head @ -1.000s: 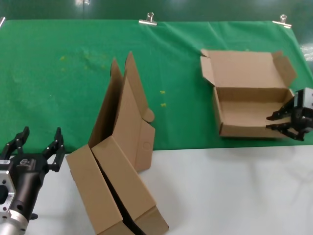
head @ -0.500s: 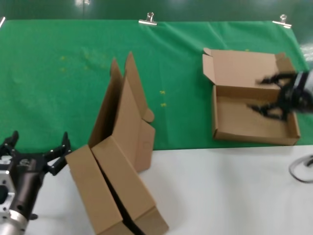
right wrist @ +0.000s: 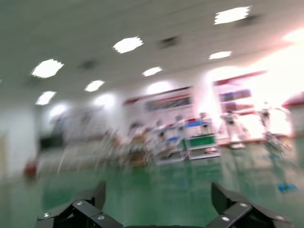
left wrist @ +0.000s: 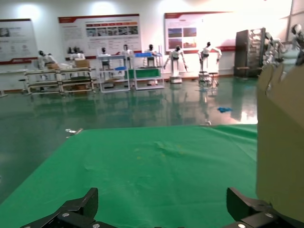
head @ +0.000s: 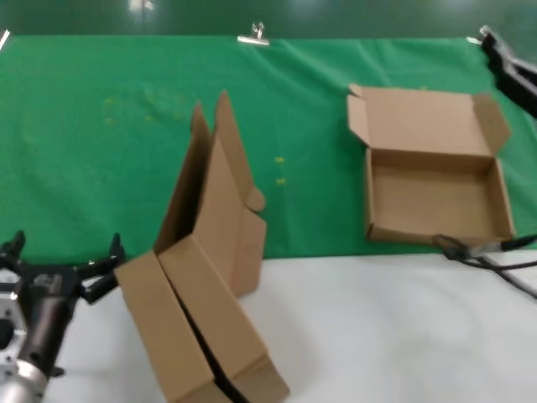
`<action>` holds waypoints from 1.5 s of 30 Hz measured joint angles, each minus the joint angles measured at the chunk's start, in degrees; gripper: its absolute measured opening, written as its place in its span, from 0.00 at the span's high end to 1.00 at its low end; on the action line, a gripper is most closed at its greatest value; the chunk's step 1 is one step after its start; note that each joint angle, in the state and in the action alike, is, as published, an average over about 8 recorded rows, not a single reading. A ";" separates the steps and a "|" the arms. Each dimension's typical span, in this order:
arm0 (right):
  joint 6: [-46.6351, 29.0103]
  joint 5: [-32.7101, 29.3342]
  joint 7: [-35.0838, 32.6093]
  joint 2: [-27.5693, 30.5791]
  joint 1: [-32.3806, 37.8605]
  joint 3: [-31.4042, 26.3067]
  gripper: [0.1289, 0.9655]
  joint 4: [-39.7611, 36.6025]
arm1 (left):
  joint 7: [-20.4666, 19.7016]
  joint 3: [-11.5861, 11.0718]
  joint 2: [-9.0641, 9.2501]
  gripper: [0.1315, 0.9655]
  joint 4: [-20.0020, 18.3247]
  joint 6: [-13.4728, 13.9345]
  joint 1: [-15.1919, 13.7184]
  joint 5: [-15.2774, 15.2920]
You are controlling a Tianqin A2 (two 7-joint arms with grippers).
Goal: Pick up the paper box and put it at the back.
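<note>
The paper box (head: pixel 432 168) lies open on the green cloth (head: pixel 109 134) at 2 o'clock. The right pincer (right wrist: pixel 159 209), spread wide, is raised beyond it. The left pincer (head: pixel 63 264) waits wide at 8 o'clock.

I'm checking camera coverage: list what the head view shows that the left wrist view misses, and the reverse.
Only the head view shows the open paper box lying on the green cloth, the white tabletop and the right gripper raised at the far right. Only the left wrist view shows the hall behind. Both show the cloth, the nested box pair and the open left gripper.
</note>
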 joint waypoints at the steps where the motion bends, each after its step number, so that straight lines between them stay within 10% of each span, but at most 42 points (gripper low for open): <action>1: 0.61 -0.08 2.24 -2.39 -2.58 2.57 0.34 2.57 | 0.00 0.00 0.00 0.06 0.00 0.00 0.00 0.00; 8: -1.03 -6.78 18.36 -16.85 -19.24 16.02 0.16 19.19 | 0.00 0.00 0.00 0.02 0.00 0.00 0.00 0.00; 15: 0.33 -10.72 26.15 -20.65 -27.11 16.78 0.07 26.96 | 0.00 0.00 0.00 0.00 0.00 0.00 0.00 0.00; 45: 13.00 -10.37 16.36 -15.78 -29.28 5.68 0.00 24.62 | 0.00 0.00 0.00 0.00 0.00 0.00 0.00 -0.01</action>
